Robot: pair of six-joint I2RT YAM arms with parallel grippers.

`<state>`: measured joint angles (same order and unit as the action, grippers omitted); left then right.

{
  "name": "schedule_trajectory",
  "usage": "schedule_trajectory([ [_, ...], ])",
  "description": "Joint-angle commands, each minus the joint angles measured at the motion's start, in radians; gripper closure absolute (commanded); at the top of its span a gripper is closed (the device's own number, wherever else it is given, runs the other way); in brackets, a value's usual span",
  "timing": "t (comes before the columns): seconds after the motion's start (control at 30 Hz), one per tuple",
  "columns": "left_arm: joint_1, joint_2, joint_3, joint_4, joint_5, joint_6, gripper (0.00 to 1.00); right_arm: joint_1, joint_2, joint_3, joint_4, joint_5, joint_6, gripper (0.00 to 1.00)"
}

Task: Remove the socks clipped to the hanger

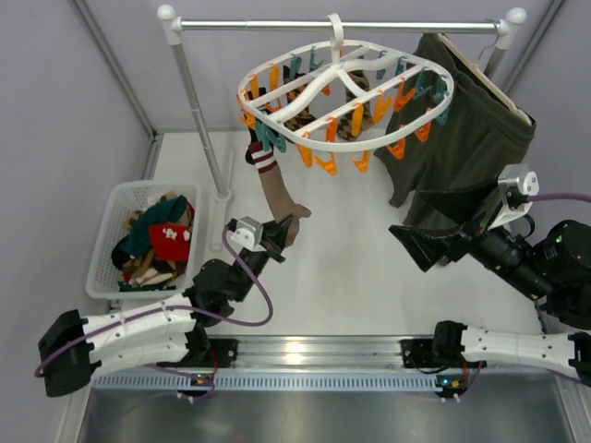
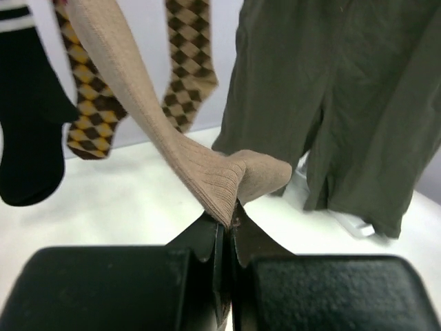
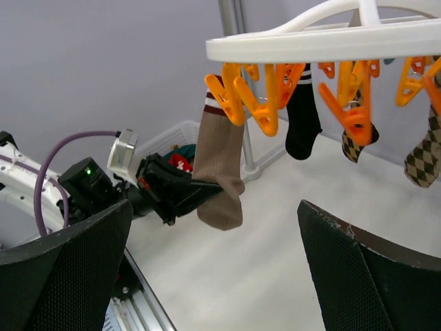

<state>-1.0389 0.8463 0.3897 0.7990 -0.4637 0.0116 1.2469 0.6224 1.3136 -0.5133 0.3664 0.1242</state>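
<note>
The round white hanger (image 1: 346, 78) with orange and teal clips hangs from the rail. A plain brown sock (image 1: 274, 189) hangs from a clip at its left edge. My left gripper (image 1: 286, 231) is shut on the foot of this brown sock (image 2: 207, 172), which stays clipped at its striped cuff (image 3: 219, 103). Two argyle socks (image 2: 89, 103) and a black sock (image 2: 31, 124) hang behind it. My right gripper (image 1: 427, 247) is open and empty, raised at the right, facing the hanger (image 3: 324, 41).
A white basket (image 1: 109, 242) at the left holds several removed socks. Dark olive-green shorts (image 1: 462, 129) hang on a thin hanger at the right end of the rail (image 1: 342, 25). The rail's left post (image 1: 199, 106) stands beside the basket.
</note>
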Motion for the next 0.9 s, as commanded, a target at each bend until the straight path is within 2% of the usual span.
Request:
schedule_trajectory([
  [0.0, -0.071, 0.039, 0.041, 0.019, -0.070, 0.053, 1.00, -0.006, 0.045, 0.056, -0.040, 0.049, 0.020, 0.00],
  [0.2, -0.171, 0.135, 0.095, 0.020, -0.101, 0.064, 1.00, -0.006, 0.140, 0.140, -0.096, 0.075, 0.038, 0.00],
  [0.4, -0.260, 0.316, 0.224, 0.020, -0.200, 0.091, 1.00, -0.007, 0.301, 0.282, -0.201, 0.160, 0.071, 0.01],
  [0.53, -0.285, 0.408, 0.296, 0.020, -0.222, 0.097, 1.00, -0.006, 0.404, 0.367, -0.266, 0.268, 0.098, 0.07],
  [0.7, -0.312, 0.506, 0.391, 0.020, -0.231, 0.126, 1.00, -0.006, 0.523, 0.475, -0.313, 0.293, 0.101, 0.18],
  [0.87, -0.345, 0.579, 0.466, 0.020, -0.260, 0.182, 1.00, -0.006, 0.592, 0.541, -0.320, 0.287, 0.081, 0.21],
])
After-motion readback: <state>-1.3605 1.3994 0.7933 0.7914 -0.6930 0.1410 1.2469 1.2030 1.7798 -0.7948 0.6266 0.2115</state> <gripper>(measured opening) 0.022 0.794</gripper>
